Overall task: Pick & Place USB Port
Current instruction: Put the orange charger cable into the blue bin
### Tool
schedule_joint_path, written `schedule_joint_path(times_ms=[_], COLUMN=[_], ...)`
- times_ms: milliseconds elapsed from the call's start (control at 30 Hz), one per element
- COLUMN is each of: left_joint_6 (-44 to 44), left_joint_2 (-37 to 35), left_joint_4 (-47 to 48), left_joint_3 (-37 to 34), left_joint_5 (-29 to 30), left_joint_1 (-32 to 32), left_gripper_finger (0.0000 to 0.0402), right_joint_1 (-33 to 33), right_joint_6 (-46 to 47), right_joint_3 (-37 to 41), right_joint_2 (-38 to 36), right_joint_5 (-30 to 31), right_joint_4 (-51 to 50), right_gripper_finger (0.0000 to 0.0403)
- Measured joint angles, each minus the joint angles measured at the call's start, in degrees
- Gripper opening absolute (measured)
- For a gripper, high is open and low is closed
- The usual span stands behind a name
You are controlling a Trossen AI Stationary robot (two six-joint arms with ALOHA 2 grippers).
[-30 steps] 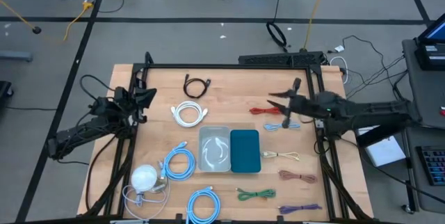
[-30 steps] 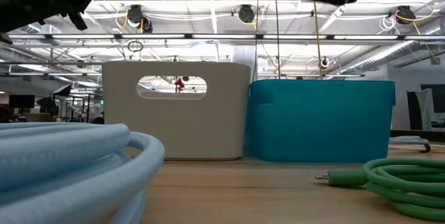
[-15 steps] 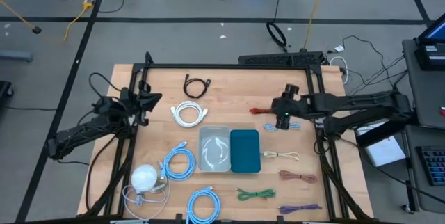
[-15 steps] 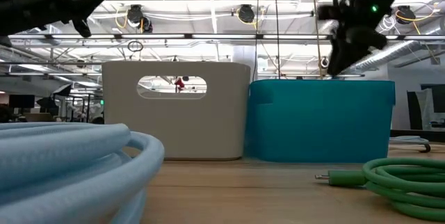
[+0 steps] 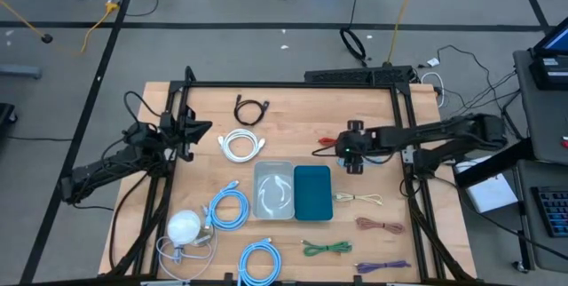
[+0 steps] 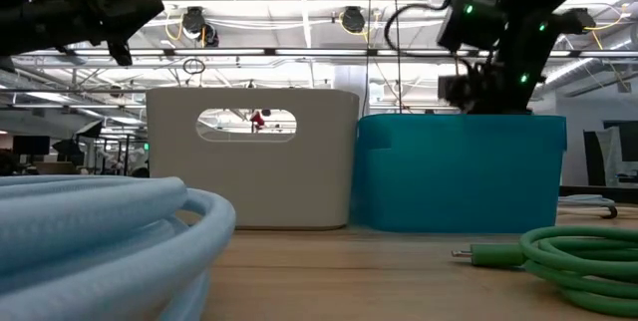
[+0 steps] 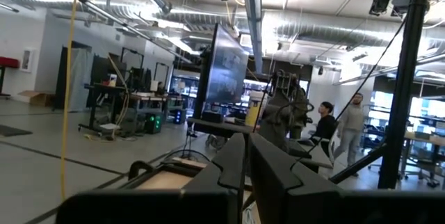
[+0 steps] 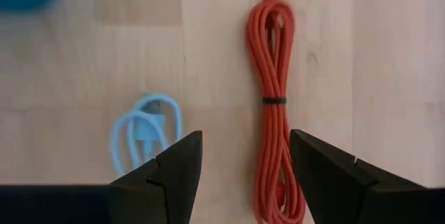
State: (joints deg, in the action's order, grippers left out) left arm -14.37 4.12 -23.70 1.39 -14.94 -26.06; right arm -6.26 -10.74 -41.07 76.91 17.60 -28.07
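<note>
A red cable bundle [image 8: 274,106] tied at its middle lies flat on the wood, with a small light-blue cable coil [image 8: 149,135] beside it. My right gripper [image 8: 243,147] is open and points down over the bare strip between them, touching neither; in the high view it [image 5: 350,150] hovers by the red cable [image 5: 330,141], just beyond the teal bin [image 5: 312,192]. My left gripper [image 5: 190,131] is shut and waits in the air over the table's left edge, facing the room [image 7: 247,156].
A grey bin [image 5: 274,190] stands against the teal bin. A white coil [image 5: 241,146], a black cable [image 5: 251,110], blue coils [image 5: 229,208], and beige [image 5: 358,199], brown [image 5: 380,226], green [image 5: 327,248] and purple [image 5: 382,266] cables lie around. People stand beyond the table [image 7: 351,123].
My right gripper has come down over the red and light-blue cables, tipping from level to pointing down at the table. My left gripper has shifted slightly toward the table's middle.
</note>
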Motion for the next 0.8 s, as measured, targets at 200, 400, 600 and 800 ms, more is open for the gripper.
schedule_joint_path(times_ms=[200,400,600,800], left_joint_6=[-0.74,-0.72,-0.55,-1.03], left_joint_2=[0.0,0.0,0.0,0.0], left_joint_4=[0.05,0.67,1.24,1.26], left_joint_3=[0.0,0.02,0.04,0.04], left_joint_5=[-0.04,-0.08,-0.09,-0.2], left_joint_1=[0.0,0.0,0.0,0.0], left_gripper_finger=[0.0024,0.0024,0.0024,0.0024], right_joint_1=[-3.09,-5.32,-6.52,-6.65], right_joint_6=[-2.56,-5.07,-3.96,-1.57], right_joint_3=[-0.07,-0.19,-0.12,-0.05], right_joint_2=[7.81,10.59,10.85,10.99], right_joint_5=[0.01,-0.32,-0.27,0.99], right_joint_4=[3.22,6.0,8.61,9.21], right_gripper_finger=[0.0208,0.0208,0.0168,0.0032])
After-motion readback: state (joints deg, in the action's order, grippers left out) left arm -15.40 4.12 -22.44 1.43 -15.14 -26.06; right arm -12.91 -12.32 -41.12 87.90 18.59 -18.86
